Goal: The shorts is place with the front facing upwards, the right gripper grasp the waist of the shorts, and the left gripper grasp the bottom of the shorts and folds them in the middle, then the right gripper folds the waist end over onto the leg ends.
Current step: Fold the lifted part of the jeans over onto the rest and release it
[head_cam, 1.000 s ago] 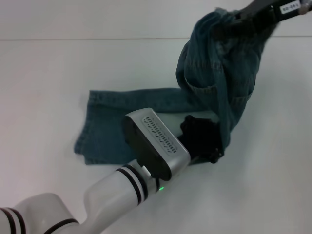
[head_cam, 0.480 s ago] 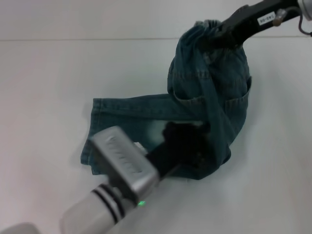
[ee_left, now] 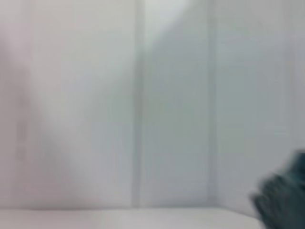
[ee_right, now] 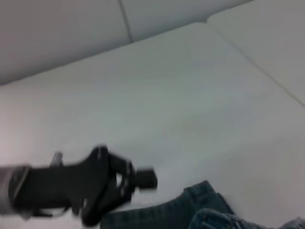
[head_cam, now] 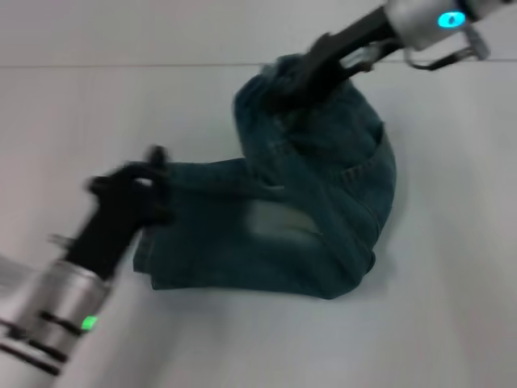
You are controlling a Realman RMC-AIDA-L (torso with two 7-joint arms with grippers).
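Right gripper pinching puckered waist of draped denim shorts; left gripper beside leg ends, finger state unclear.

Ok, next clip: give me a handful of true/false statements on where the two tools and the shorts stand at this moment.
1. The right tool holds the waist end of the shorts lifted above the table. True.
2. The left tool is clamped on the fold near the right side of the shorts. False: it is off to the robot's left, by the leg ends, gripping no fabric.
3. The leg ends lie flat on the table. True.
4. The waist end already rests on top of the leg ends. False: it is raised, above the far side of the shorts, not yet laid over.
5. The shorts are white cotton. False: they are blue denim.
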